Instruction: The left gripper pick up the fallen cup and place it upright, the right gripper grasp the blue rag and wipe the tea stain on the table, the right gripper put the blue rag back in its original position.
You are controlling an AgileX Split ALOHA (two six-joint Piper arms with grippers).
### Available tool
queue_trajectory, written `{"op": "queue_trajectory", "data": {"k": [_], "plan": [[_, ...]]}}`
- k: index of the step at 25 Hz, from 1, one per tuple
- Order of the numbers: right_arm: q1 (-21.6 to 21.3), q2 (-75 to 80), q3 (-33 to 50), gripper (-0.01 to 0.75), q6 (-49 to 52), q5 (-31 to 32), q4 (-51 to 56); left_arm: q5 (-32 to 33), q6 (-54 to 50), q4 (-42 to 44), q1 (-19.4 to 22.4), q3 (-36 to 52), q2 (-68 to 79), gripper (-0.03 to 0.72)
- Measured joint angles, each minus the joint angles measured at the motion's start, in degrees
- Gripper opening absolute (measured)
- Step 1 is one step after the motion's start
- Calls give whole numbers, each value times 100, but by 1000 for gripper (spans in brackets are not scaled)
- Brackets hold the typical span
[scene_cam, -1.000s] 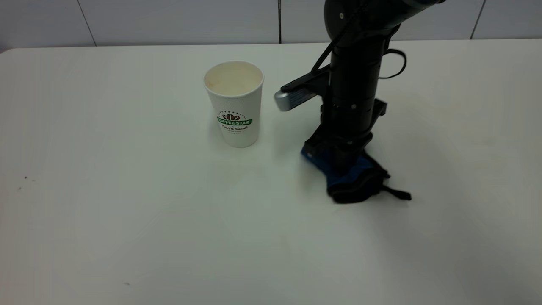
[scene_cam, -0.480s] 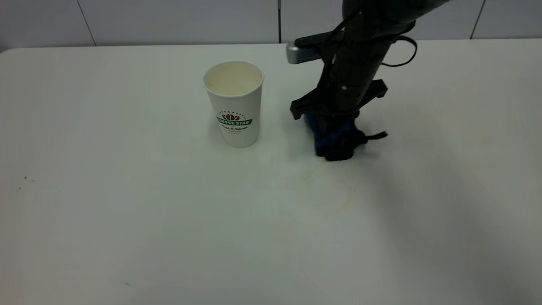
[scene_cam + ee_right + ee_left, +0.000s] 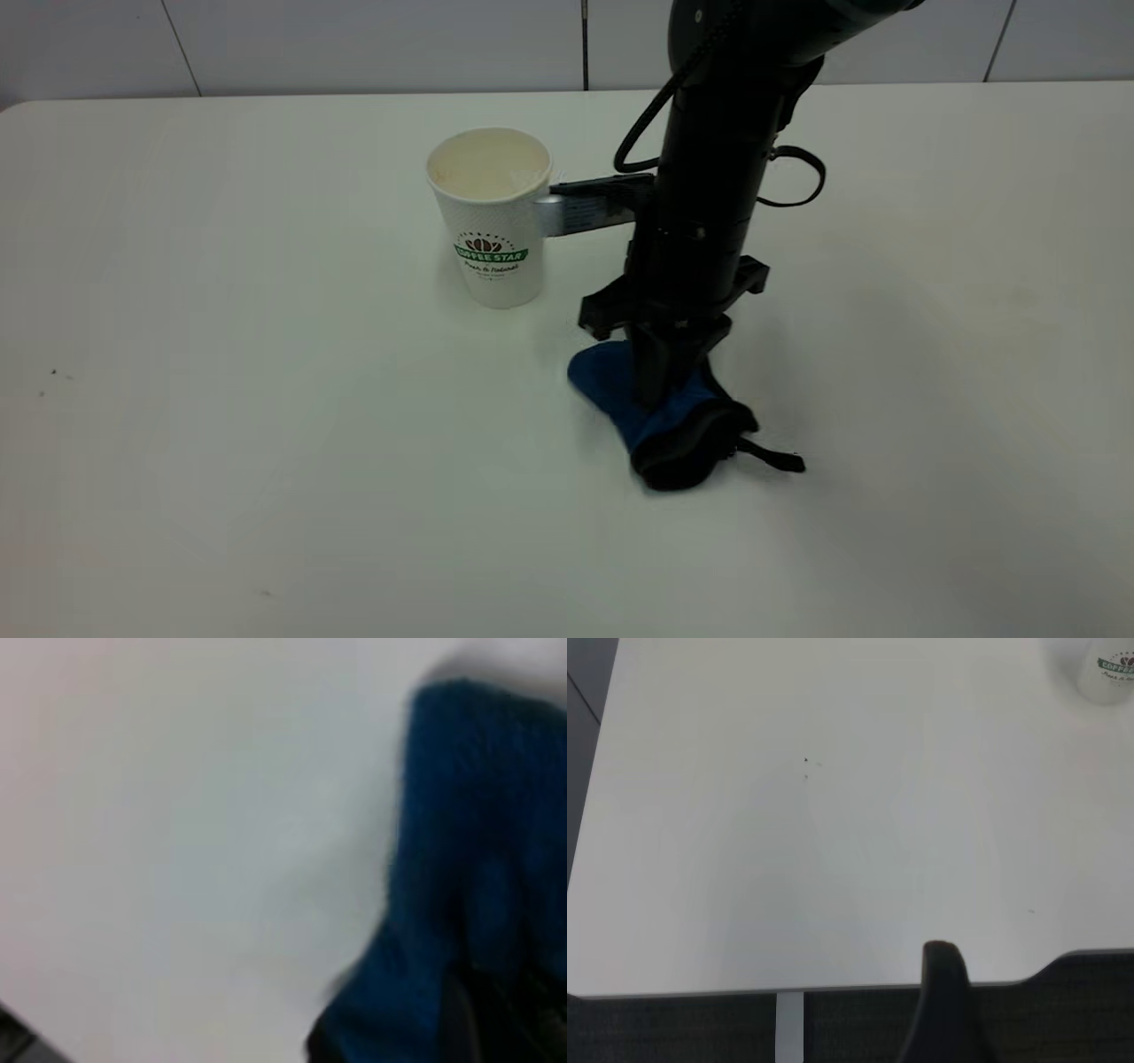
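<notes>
From outside, the right gripper (image 3: 660, 390) is clamped on the rag (image 3: 651, 416), pressing it onto the table (image 3: 266, 399), the upright cup (image 3: 493, 217) beyond to its left; the left wrist view catches the cup's base (image 3: 1107, 673); the right wrist view shows rag (image 3: 461, 886) on its right side.

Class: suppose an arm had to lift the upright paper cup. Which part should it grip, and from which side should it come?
Grip the cup around its mid wall, fingers on opposite sides. It stands upright with its mouth open and tapers downward, so a level side grasp seems safest. Come from its clear left: the right gripper, pressing the rag onto the table, crowds the other side.
</notes>
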Motion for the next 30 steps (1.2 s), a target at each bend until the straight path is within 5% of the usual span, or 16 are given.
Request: {"op": "queue_trajectory", "data": {"k": [10, 16, 19, 25, 30], "plan": [[-1532, 0, 0, 45, 2108, -598, -2618, 0, 0, 0, 0, 0, 0, 564], [-1701, -30, 0, 76, 2230, -1155, -2568, 0, 0, 0, 0, 0, 0, 564], [-1701, -184, 0, 170, 2101, -1230, -2328, 0, 0, 0, 0, 0, 0, 564], [-1701, -1073, 5, 526, 2040, -254, -2284, 0, 0, 0, 0, 0, 0, 564], [-1701, -2629, 516, 611, 2039, 605, -2252, 0, 0, 0, 0, 0, 0, 564]]}}
